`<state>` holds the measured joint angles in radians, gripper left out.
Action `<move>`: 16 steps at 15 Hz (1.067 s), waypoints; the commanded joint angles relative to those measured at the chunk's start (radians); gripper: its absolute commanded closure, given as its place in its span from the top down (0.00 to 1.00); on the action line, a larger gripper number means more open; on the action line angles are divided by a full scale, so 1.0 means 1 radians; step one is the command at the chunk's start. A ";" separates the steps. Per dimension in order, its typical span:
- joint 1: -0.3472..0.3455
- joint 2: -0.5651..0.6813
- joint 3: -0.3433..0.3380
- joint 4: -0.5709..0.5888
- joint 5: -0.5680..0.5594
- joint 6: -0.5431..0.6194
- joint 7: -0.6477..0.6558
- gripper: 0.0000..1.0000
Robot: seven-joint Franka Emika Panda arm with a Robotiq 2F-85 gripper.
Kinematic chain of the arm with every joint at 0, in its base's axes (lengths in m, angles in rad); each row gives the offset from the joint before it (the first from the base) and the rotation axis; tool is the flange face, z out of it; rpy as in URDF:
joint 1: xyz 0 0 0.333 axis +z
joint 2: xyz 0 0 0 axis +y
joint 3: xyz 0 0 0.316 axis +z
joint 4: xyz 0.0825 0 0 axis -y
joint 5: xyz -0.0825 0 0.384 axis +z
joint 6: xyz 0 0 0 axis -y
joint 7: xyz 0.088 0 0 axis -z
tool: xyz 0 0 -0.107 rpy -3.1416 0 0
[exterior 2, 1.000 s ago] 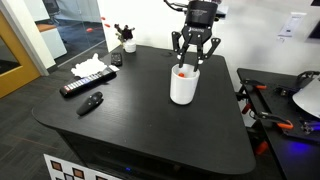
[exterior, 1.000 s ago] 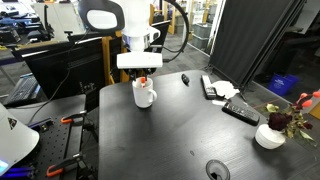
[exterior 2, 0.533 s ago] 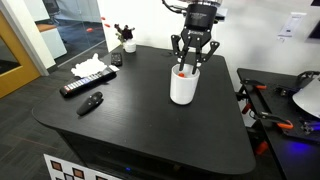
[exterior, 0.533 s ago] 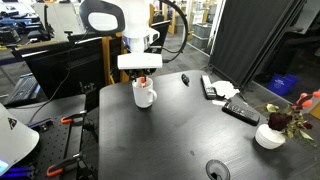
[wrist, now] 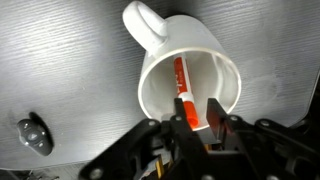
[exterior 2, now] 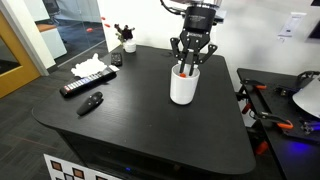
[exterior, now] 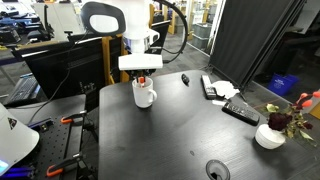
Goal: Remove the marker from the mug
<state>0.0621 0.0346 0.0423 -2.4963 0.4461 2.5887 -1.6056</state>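
Observation:
The white mug (exterior: pixel 144 96) stands upright on the black table in both exterior views (exterior 2: pixel 183 88). The wrist view looks down into it (wrist: pixel 215 70), with its handle pointing away. The red-orange marker (wrist: pixel 181 80) leans inside the mug, and its tip shows at the rim (exterior 2: pixel 181 71). My gripper (wrist: pixel 200 108) hangs straight over the mug (exterior: pixel 143 77) (exterior 2: pixel 188 65). Its fingers reach to the rim, one on each side of the marker's upper end. The marker lies against one finger, with a gap to the other.
A small black oblong object (exterior: pixel 185 79) (exterior 2: pixel 92 102) (wrist: pixel 32 133) lies beyond the mug. A remote (exterior 2: pixel 80 86), white papers (exterior 2: pixel 90 68) and a flowered bowl (exterior: pixel 270 135) are further off. A round disc (exterior: pixel 217 171) lies near the table edge.
The gripper has stayed over the mug. Its fingers look slightly closer together around the marker; the mug and marker have not moved.

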 commanded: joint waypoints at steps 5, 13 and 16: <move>-0.010 0.034 0.018 0.027 -0.009 0.033 -0.012 0.26; -0.016 0.072 0.035 0.063 0.001 0.027 -0.022 0.24; -0.020 0.077 0.040 0.069 -0.002 0.027 -0.019 0.02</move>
<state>0.0604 0.0921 0.0623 -2.4448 0.4458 2.5938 -1.6077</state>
